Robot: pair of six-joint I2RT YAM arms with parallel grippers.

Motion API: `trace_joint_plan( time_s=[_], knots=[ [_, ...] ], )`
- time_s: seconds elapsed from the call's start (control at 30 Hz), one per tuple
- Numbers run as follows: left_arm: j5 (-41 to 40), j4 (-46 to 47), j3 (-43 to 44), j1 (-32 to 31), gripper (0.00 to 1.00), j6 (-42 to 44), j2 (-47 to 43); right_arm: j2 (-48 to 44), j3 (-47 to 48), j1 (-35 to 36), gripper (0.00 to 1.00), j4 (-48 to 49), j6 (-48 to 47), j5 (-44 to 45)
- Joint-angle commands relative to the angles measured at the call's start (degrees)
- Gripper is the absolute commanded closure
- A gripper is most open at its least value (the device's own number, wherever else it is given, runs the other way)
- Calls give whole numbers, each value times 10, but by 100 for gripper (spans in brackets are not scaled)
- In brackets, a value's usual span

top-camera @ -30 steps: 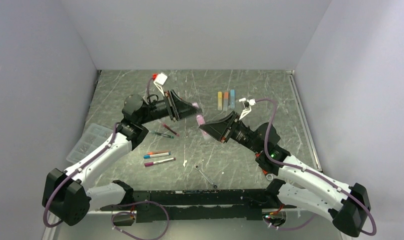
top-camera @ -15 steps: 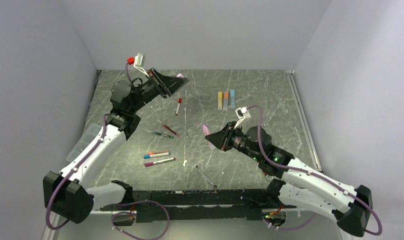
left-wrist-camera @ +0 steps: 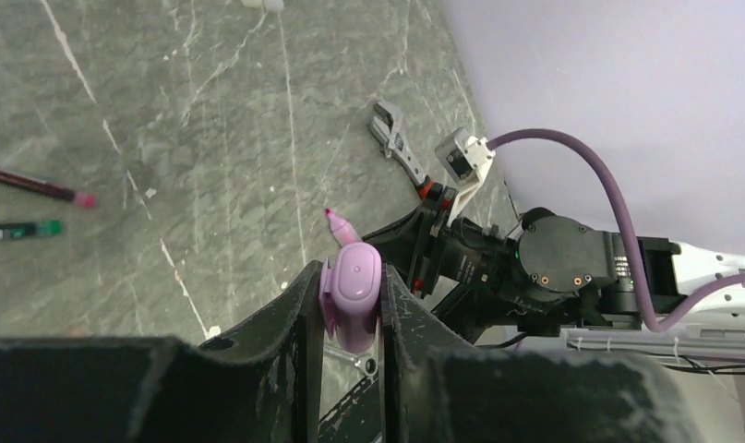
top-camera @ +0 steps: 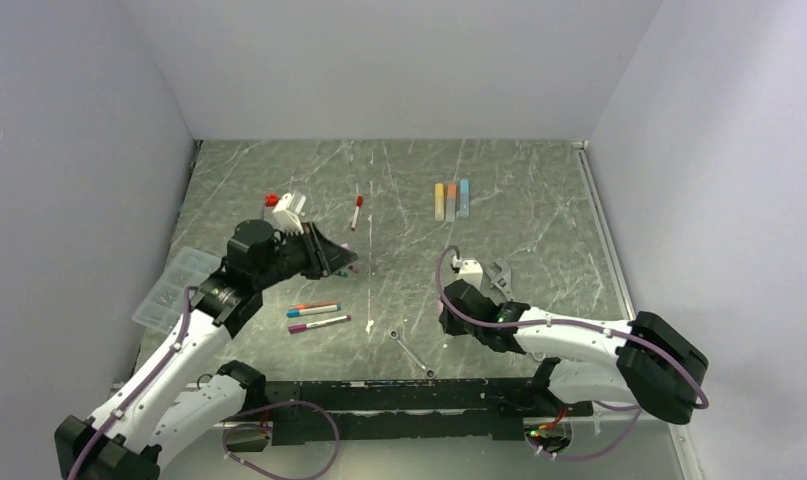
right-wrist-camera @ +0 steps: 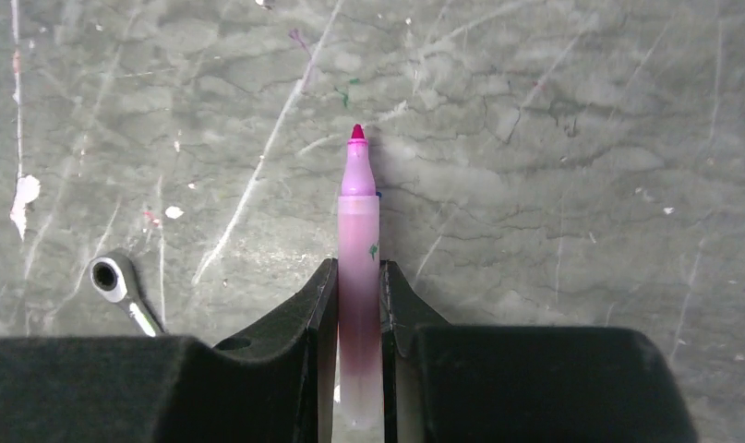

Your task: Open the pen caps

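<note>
My left gripper (left-wrist-camera: 352,297) is shut on a chunky pink highlighter cap (left-wrist-camera: 353,293), off its pen. In the top view this gripper (top-camera: 345,262) hovers left of centre, over some thin markers. My right gripper (right-wrist-camera: 359,281) is shut on the uncapped pink highlighter body (right-wrist-camera: 359,249), its bare pink tip (right-wrist-camera: 356,135) pointing at the table. That tip also shows in the left wrist view (left-wrist-camera: 335,222), just beyond the cap. In the top view the right gripper (top-camera: 450,314) is folded low near the front; the pen is hidden there.
Three capped pastel highlighters (top-camera: 451,200) lie at the back right, a red-capped marker (top-camera: 357,212) at the back centre. Thin markers (top-camera: 314,316) lie front left. A silver wrench (top-camera: 411,352) lies near the front, an adjustable wrench (top-camera: 499,275) beside the right wrist, a clear box (top-camera: 174,285) at left.
The grippers were close together mid-table. The left arm moved to the back with the cap, then dropped forward. The right arm pulled back and down with the pen body.
</note>
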Motion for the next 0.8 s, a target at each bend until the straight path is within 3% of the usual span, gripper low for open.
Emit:
trace_joint_plan(
  time_s=[0.0,0.23,0.37,0.6,0.67,0.77],
  knots=[
    [-16,-26,-22,-2,100,8,-45,17,-20,3,100,105,43,-4],
    [2,10,-53,-2,100,-16,-44,48,-39,3,99,120,101,-8],
    [2,8,-53,-2,100,-16,-28,45,-40,3,73,96,120,-6],
    [-42,-40,-29,-3,100,0,-6,0,-28,3,42,35,138,2],
    [-84,-88,-6,-3,100,12,4,-27,-16,3,36,13,136,8],
    [-225,-237,71,-3,100,18,29,-80,5,3,29,-15,117,13]
  ],
)
